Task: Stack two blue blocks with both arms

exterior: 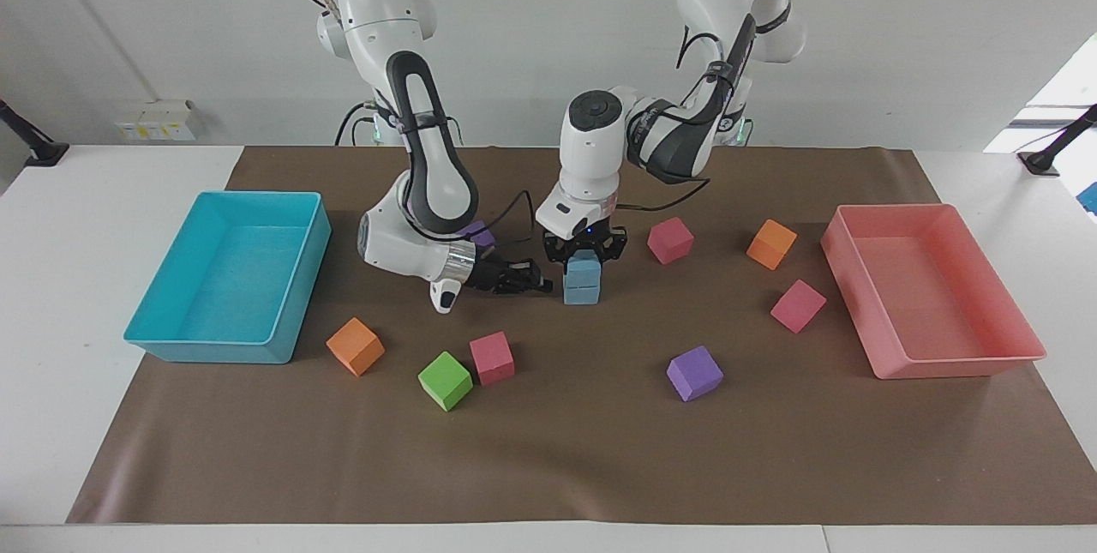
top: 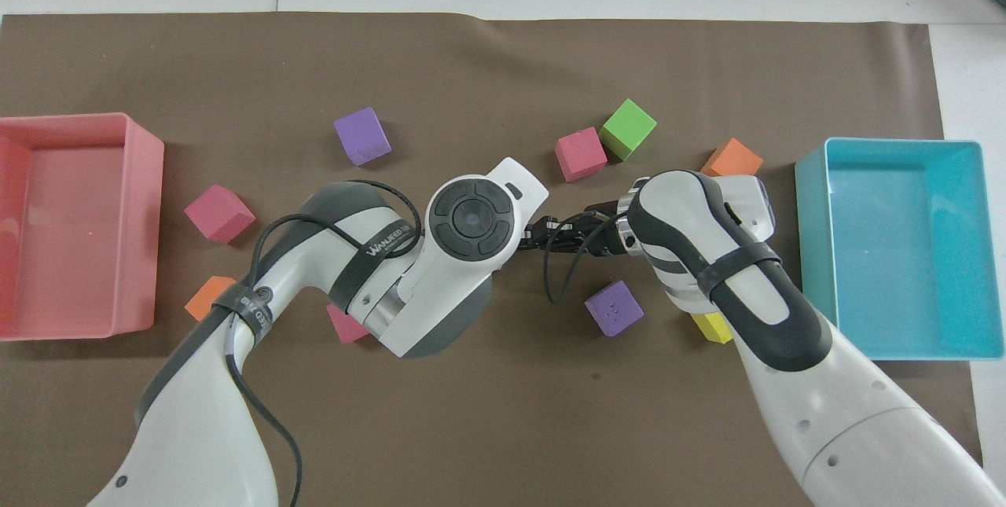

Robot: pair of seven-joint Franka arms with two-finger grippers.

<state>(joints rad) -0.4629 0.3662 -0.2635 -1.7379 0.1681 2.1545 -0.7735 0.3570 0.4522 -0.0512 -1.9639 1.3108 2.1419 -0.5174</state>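
Blocks: two blue ones (exterior: 582,277) stacked, left end effector (exterior: 583,255) clamping the top, right end effector (exterior: 538,281) closed empty.

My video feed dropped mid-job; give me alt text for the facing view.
At mid-table the left gripper is shut on the upper blue block, which sits on the lower blue block. The shut right gripper lies low beside the stack, toward the cyan tray. Loose coloured cubes lie around.

We see the table (exterior: 51,219) from high across it, facing the robots. We also look steeply down from above them. Both share the mat (top: 487,67).
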